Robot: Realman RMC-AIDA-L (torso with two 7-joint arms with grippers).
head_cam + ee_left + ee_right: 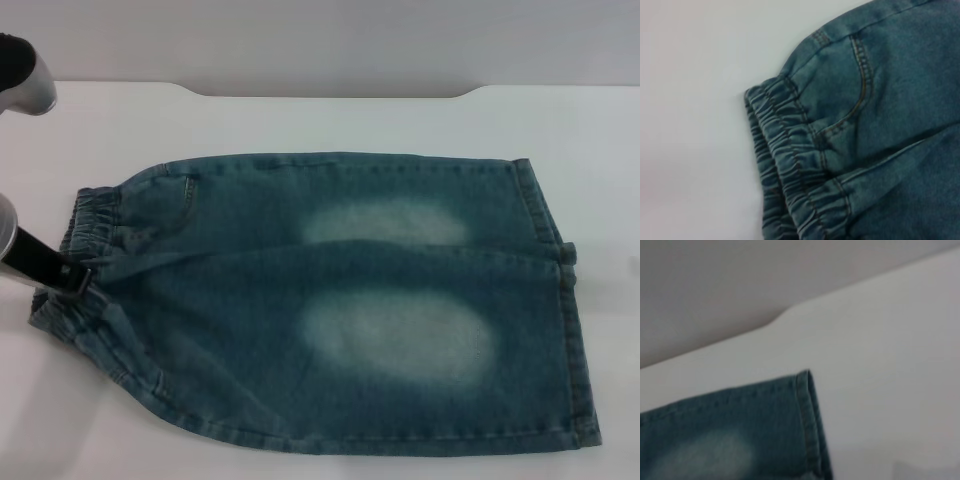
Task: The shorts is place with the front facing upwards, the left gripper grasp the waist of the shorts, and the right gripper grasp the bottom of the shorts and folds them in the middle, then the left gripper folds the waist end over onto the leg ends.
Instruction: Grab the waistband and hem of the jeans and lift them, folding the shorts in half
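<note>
We see the shorts point(330, 300) lying flat on the white desk point(300, 115), spread sideways so the ruched waist point(85, 215) points toward our left arm and the two straight leg hems point(560, 300) point toward the right. Taking the shorts as our landmark, the face turned up carries two pale bleached ovals point(390, 290), one on each leg, and a curved pocket seam point(862, 90) just beside the waist. This layout suits the job: each end sits on the side of the arm meant to take it. The left hand point(72, 278) is at the middle of the waist edge, its black tip touching the gathered elastic; the cloth there looks slightly bunched, which suggests a pinch, but we cannot tell whether the hand is clenched or released. The left wrist camera looks straight down on the far part of the waist and shows no fingers. The right hand is not in any view; its wrist camera looks at the far corner of the leg hem point(807, 420), lying flat and untouched on the desk. We judge the lengthwise fold has not begun: both legs lie side by side, fully open. The hem end needs a grip before anything is lifted.
</note>
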